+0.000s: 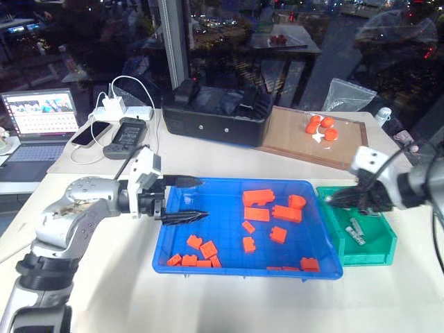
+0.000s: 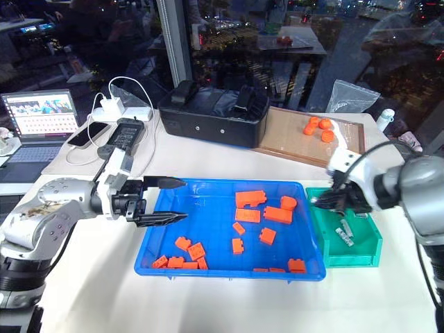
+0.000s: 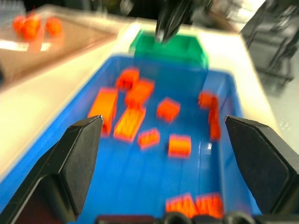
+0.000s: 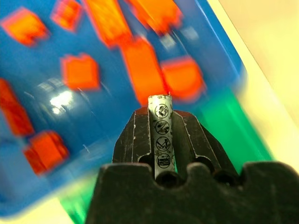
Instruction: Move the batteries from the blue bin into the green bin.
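Observation:
The blue bin [image 1: 222,232] lies mid-table with several orange bricks [image 1: 258,198] on its gridded floor. To its right stands the green bin [image 1: 368,258], with two silver batteries [image 1: 356,231] lying inside. My right gripper [image 1: 333,201] hangs over the green bin's far-left rim, beside the blue bin's right wall. It is shut on a battery [image 4: 161,140], which stands upright between the fingers in the right wrist view. My left gripper [image 1: 202,198] is open over the blue bin's left edge, pointing across it, with nothing between its fingers [image 3: 74,163].
A black box [image 1: 215,114] stands behind the blue bin. A brown wooden board [image 1: 291,139] with orange pieces lies at the back right. A laptop [image 1: 41,114], a phone, a charger with cables and a handheld device sit at the back left.

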